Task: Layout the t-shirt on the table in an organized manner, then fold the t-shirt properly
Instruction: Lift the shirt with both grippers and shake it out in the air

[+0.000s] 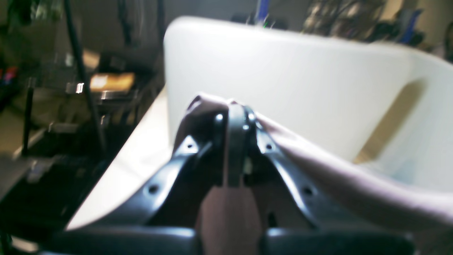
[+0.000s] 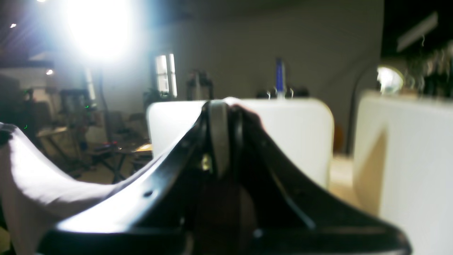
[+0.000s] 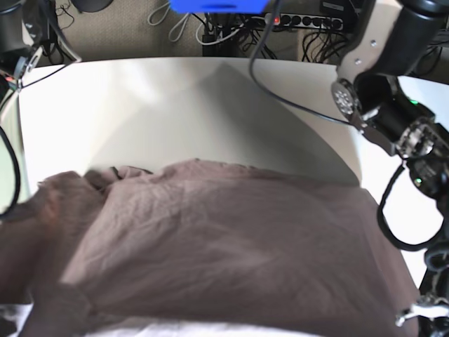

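The mauve t-shirt point(image 3: 231, 246) hangs spread wide and lifted close to the base camera, filling the lower half of that view and hiding the near part of the white table point(image 3: 175, 105). In the left wrist view my left gripper point(image 1: 234, 114) is shut on a bunched edge of the t-shirt point(image 1: 354, 177), which stretches away to the right. The right wrist view has my right gripper point(image 2: 220, 106) shut on another edge, with the t-shirt point(image 2: 32, 184) sagging off to the left. Neither set of fingertips shows in the base view.
My left arm's dark links point(image 3: 379, 77) stand over the table's right side, with a cable running across from them. A power strip and wires point(image 3: 302, 21) lie beyond the far edge. A second white surface point(image 3: 438, 95) sits at the right.
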Available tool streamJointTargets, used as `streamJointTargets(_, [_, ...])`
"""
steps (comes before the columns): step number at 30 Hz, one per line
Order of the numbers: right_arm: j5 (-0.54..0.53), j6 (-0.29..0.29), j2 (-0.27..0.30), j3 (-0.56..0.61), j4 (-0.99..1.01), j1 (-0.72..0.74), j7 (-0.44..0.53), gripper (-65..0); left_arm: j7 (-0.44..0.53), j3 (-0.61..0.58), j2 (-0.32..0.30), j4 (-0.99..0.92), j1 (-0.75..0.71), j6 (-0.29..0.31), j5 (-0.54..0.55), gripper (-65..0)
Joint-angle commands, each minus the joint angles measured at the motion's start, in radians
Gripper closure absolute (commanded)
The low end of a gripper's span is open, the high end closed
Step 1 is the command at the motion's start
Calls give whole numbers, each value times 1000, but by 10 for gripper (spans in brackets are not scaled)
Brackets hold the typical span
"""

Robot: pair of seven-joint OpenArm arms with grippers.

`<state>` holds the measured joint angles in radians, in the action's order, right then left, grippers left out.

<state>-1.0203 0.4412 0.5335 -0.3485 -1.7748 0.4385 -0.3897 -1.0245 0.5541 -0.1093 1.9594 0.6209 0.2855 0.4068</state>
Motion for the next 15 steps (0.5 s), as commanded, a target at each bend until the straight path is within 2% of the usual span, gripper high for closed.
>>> streamJointTargets(1, [-18,0,6,15,23,46,34,0,31,-4,0,-9,30,1,5,-1])
streamJointTargets(5, [-18,3,-5,93,189,104,34,0,37,-2,7,-127,34,1,-27,-1])
streamJointTargets(8, [-18,5,-14,142,298,121,39,0,98,-2,7,-222,34,1,-44,-1])
streamJointTargets(15, [-18,5,-69,285,602,171,127,0,253,-2,1,-526,34,1,-116,-1])
